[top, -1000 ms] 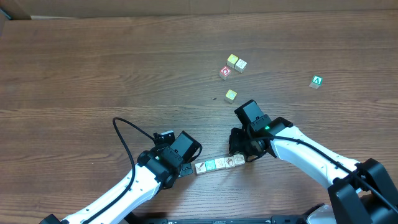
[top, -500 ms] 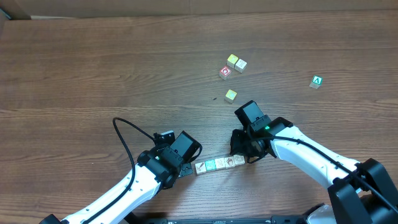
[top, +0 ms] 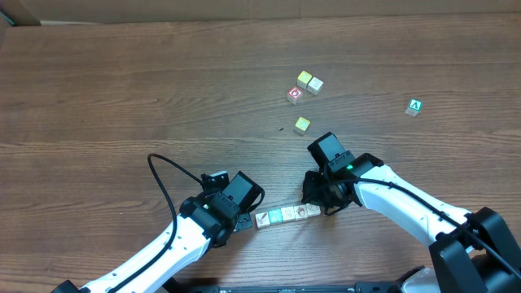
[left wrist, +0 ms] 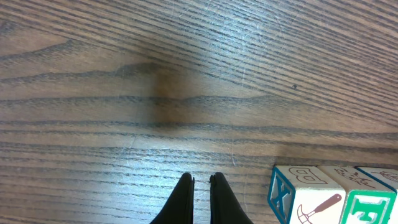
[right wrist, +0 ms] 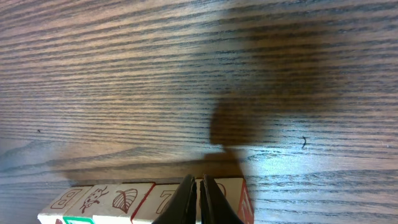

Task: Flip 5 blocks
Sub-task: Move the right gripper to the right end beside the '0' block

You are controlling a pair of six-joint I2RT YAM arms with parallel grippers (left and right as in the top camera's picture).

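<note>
Row of blocks [top: 285, 214] lies on the tabletop [top: 122, 81] between both arms, unmoved over the last second. Left hand [left wrist: 201, 186] is pressed together, empty, just beside the row's left end. Right hand [right wrist: 200, 186] is pressed together over the right-end block [right wrist: 230, 188], possibly touching it; contact is unclear. No flip appears under way.
</note>
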